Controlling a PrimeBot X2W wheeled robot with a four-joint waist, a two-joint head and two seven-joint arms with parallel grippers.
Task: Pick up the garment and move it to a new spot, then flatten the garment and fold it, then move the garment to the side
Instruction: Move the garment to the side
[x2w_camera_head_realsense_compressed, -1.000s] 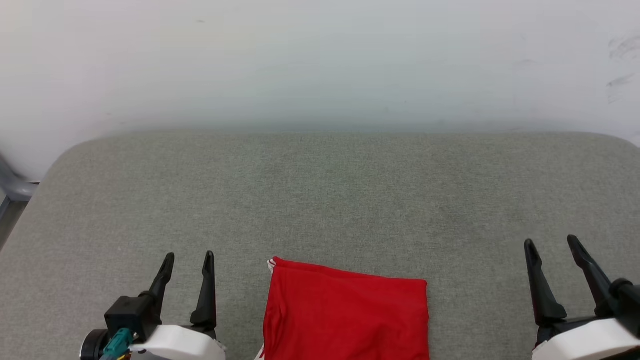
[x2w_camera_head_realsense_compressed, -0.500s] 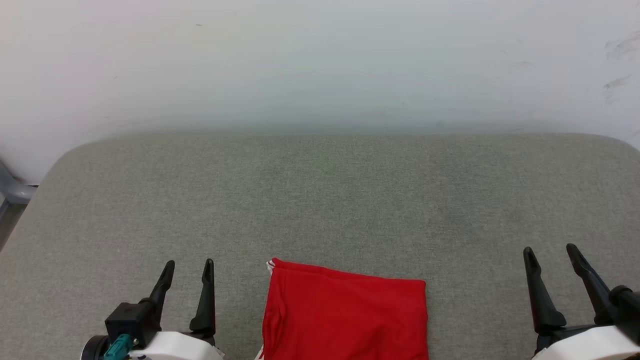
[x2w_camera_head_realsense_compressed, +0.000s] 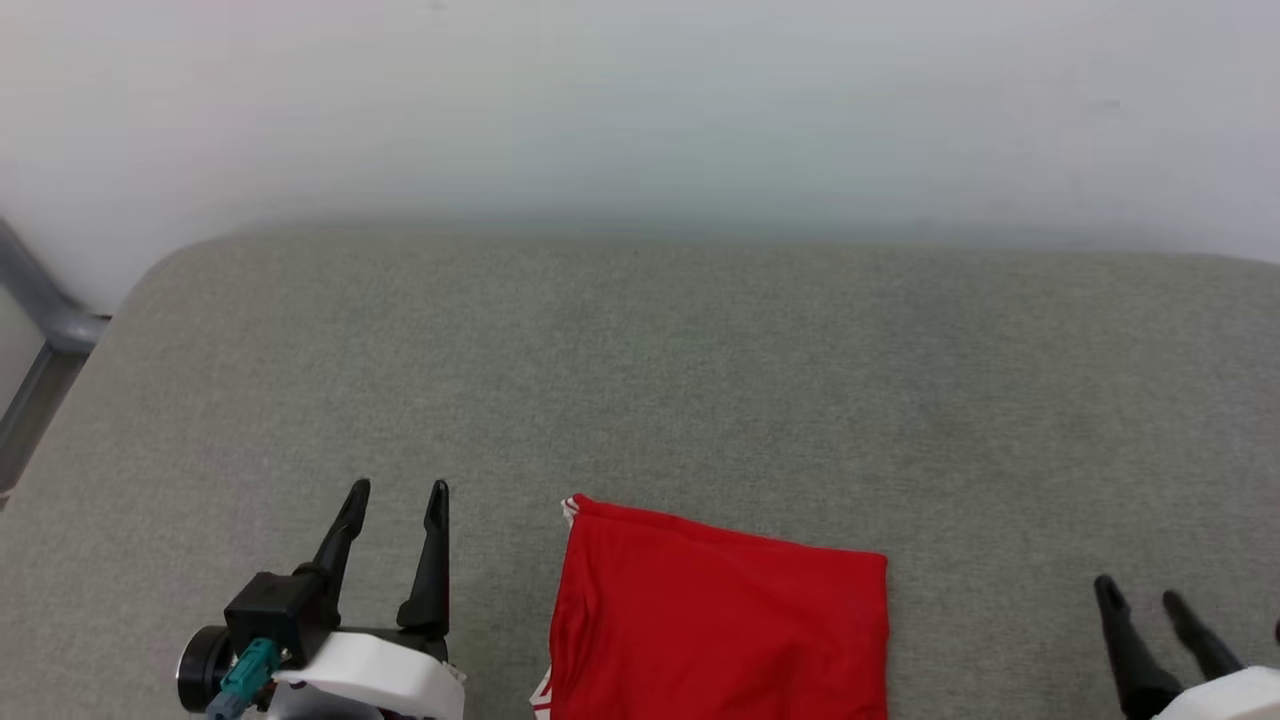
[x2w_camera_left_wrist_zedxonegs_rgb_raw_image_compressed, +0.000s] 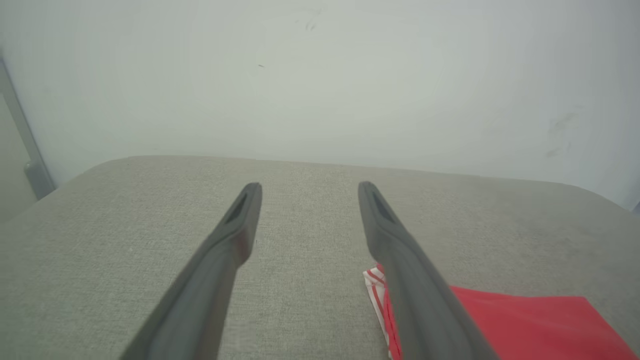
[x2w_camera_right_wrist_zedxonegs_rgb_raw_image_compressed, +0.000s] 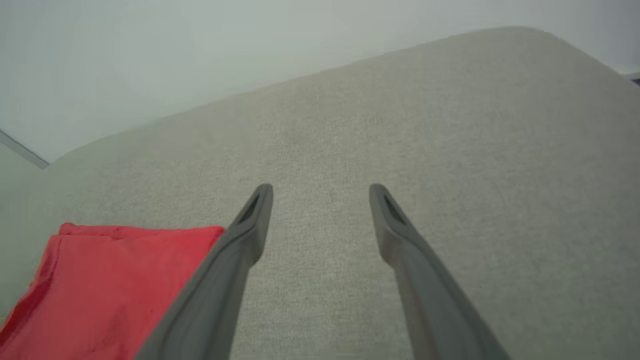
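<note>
The garment (x2w_camera_head_realsense_compressed: 720, 620) lies folded into a red rectangle at the near middle of the grey padded table (x2w_camera_head_realsense_compressed: 640, 380), a bit of red-white striped trim showing at its far left corner. Its letters and number are hidden. My left gripper (x2w_camera_head_realsense_compressed: 398, 490) stands open to the garment's left, apart from it and holding nothing. In the left wrist view the garment (x2w_camera_left_wrist_zedxonegs_rgb_raw_image_compressed: 520, 325) sits to the lower right of the left gripper (x2w_camera_left_wrist_zedxonegs_rgb_raw_image_compressed: 307, 186). My right gripper (x2w_camera_head_realsense_compressed: 1140, 597) is open at the lower right, well clear of the cloth. The right wrist view has the garment (x2w_camera_right_wrist_zedxonegs_rgb_raw_image_compressed: 110, 280) left of the right gripper (x2w_camera_right_wrist_zedxonegs_rgb_raw_image_compressed: 320, 187).
A pale wall (x2w_camera_head_realsense_compressed: 640, 100) rises behind the table's far edge. A grey metal frame (x2w_camera_head_realsense_compressed: 40, 330) stands off the table's left side. The table's rounded far left corner (x2w_camera_head_realsense_compressed: 170, 265) is in view.
The head view has shifted, so the whole scene sits further right. My right gripper has dropped lower towards the frame's bottom corner. The garment lies as before.
</note>
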